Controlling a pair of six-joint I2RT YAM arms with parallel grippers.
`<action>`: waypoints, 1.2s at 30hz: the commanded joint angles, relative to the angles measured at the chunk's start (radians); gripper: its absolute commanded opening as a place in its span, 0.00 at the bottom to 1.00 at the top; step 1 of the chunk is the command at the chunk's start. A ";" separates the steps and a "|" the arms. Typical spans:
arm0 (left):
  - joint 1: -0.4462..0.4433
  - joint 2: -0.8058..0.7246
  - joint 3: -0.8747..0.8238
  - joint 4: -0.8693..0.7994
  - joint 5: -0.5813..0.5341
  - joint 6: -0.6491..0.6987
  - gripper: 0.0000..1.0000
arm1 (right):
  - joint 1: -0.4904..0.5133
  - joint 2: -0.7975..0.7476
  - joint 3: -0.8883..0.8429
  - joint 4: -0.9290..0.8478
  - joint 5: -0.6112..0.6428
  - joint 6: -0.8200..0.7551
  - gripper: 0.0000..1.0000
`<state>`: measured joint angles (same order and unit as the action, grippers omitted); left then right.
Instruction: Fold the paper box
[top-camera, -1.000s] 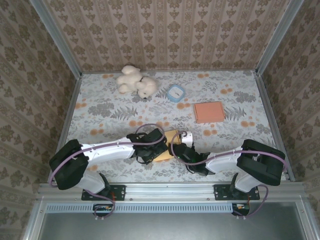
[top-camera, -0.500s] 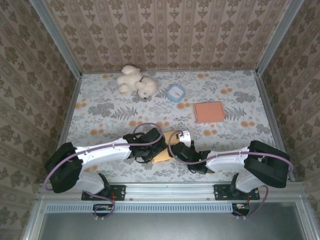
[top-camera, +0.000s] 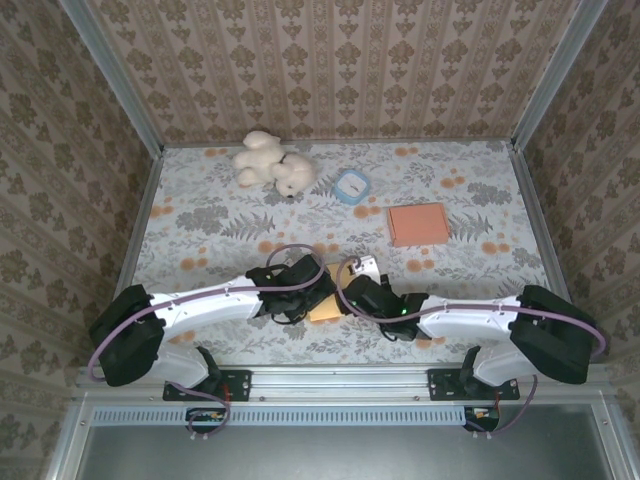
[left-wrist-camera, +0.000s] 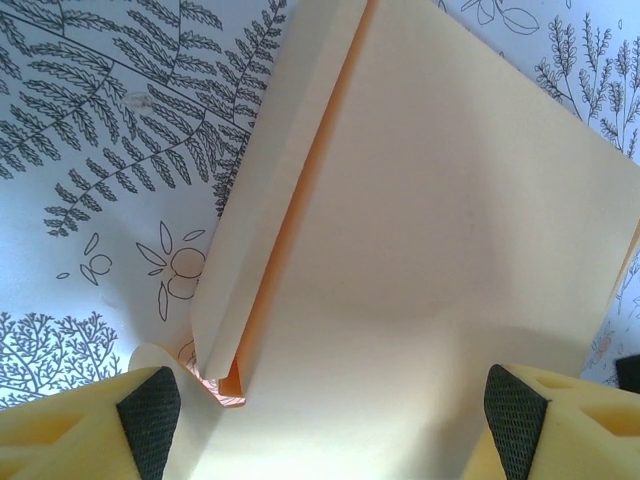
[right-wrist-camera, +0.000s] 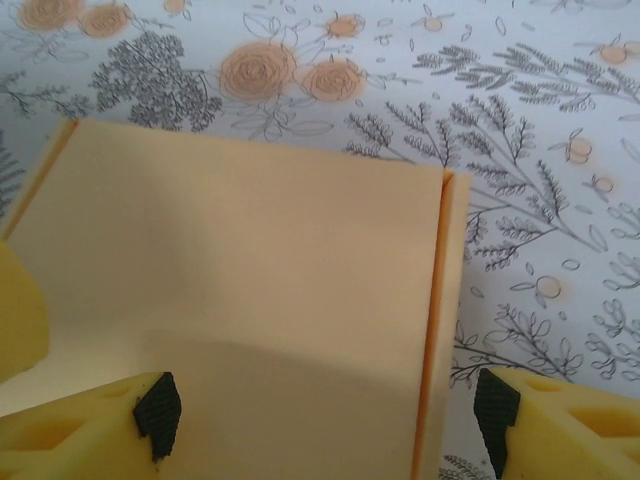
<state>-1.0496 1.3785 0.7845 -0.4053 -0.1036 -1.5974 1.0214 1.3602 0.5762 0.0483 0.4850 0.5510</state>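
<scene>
The paper box (top-camera: 323, 311) is a cream sheet with orange inner faces, lying flat on the flowered tablecloth near the front centre. In the left wrist view the paper box (left-wrist-camera: 430, 230) has one long side flap (left-wrist-camera: 270, 190) folded up and over. My left gripper (left-wrist-camera: 333, 420) hovers open above it, its pads wide at either side. Seen by the right wrist, the paper box (right-wrist-camera: 250, 260) shows a narrow folded edge strip (right-wrist-camera: 450, 300). My right gripper (right-wrist-camera: 325, 410) is open over it. From above, the left gripper (top-camera: 312, 285) and the right gripper (top-camera: 352, 292) meet over the box.
A white plush toy (top-camera: 272, 165) lies at the back left. A small blue-rimmed round dish (top-camera: 352, 186) sits behind centre. An orange flat square box (top-camera: 418, 224) rests to the right of it. Patterned walls close in the table on three sides.
The right arm has risen a little and turned over the box, and its jaws have spread wider. The left gripper stayed over the box and opened slightly.
</scene>
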 joint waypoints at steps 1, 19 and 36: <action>0.011 -0.024 -0.002 -0.023 -0.027 -0.016 0.84 | -0.045 -0.050 0.035 -0.061 -0.064 -0.062 0.81; 0.015 0.016 0.002 0.001 0.028 -0.041 0.85 | -0.247 0.087 -0.014 0.102 -0.356 -0.004 0.66; -0.014 0.059 0.022 0.017 0.038 -0.059 0.88 | -0.246 0.010 -0.175 0.299 -0.385 0.195 0.45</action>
<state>-1.0470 1.4216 0.7792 -0.3878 -0.0746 -1.6238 0.7769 1.3674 0.4305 0.3065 0.1108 0.6979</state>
